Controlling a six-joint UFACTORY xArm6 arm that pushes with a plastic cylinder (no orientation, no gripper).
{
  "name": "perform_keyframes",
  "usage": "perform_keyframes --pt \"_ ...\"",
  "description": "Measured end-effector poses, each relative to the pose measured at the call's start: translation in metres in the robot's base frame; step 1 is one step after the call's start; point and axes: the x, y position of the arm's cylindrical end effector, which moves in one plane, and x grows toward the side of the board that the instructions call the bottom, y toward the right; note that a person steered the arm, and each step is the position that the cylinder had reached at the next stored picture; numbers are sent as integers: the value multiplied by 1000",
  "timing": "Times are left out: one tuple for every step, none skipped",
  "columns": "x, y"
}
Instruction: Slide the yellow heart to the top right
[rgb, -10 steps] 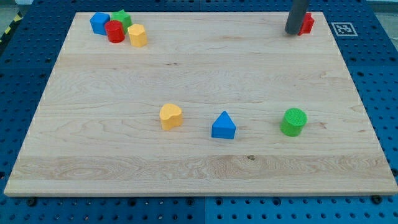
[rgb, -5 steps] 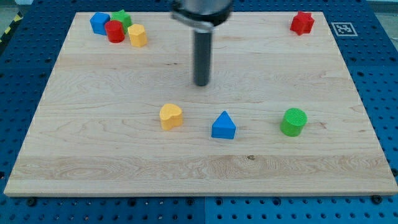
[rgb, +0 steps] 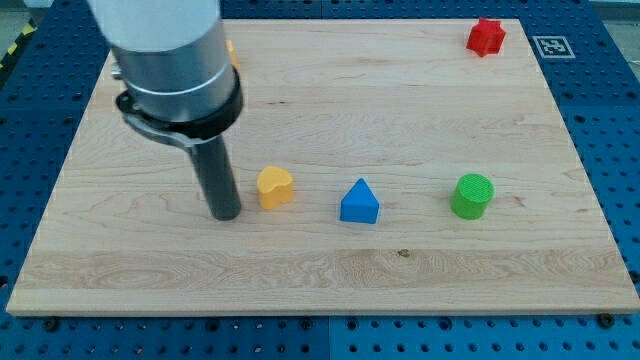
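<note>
The yellow heart lies on the wooden board, left of centre. My tip rests on the board just to the heart's left and slightly lower, a small gap apart from it. The arm's grey body covers the board's top-left corner and hides the blocks there, apart from a sliver of a yellow block.
A blue triangle block sits right of the heart. A green cylinder stands further right. A red block lies in the top right corner. The board's edges border a blue pegboard.
My tip has travelled from the top right corner, across the board's middle, down to the left side of the yellow heart. The arm now hides the top-left blocks. No block moved.
</note>
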Motion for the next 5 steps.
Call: perform_keyframes --pt "-3 39" --pt "-9 80" --pt "-10 84" --pt "4 66" --pt "12 56"
